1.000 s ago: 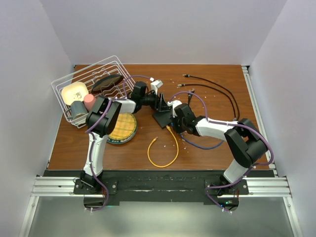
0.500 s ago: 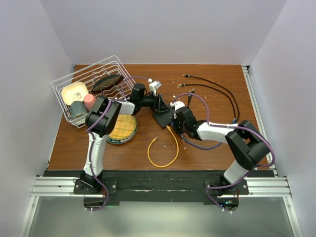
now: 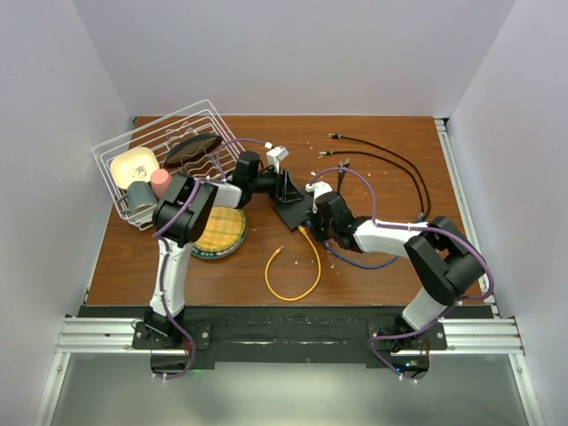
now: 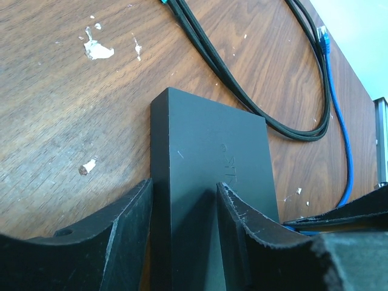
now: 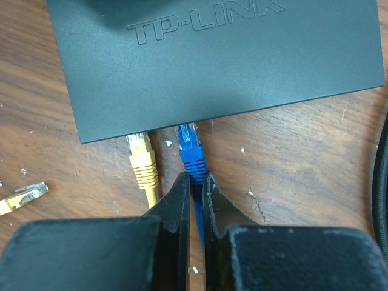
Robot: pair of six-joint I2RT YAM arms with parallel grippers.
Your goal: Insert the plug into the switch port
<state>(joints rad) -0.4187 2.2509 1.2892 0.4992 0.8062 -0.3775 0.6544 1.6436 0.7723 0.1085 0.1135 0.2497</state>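
Jutting from the right jaws, blue plug (image 5: pixel 190 151) tip touches the switch (image 5: pixel 230 60).

The counter (image 3: pixel 382 266) is brown woodgrain flecked with white chips. The switch (image 5: pixel 218 60) is matte black with raised TP-LINK lettering; at its edge sit a blue plug (image 5: pixel 191 151) and a yellow plug (image 5: pixel 144 163). The right end effector (image 5: pixel 194 182) is black. In the far-left corner, a white wire rack (image 3: pixel 151 124) holds a pink cup (image 3: pixel 161 182), a grey cup (image 3: pixel 140 201) and a cream dish (image 3: pixel 135 166). Beside it is a yellow-green plate (image 3: pixel 222 229) with a fine grid pattern.
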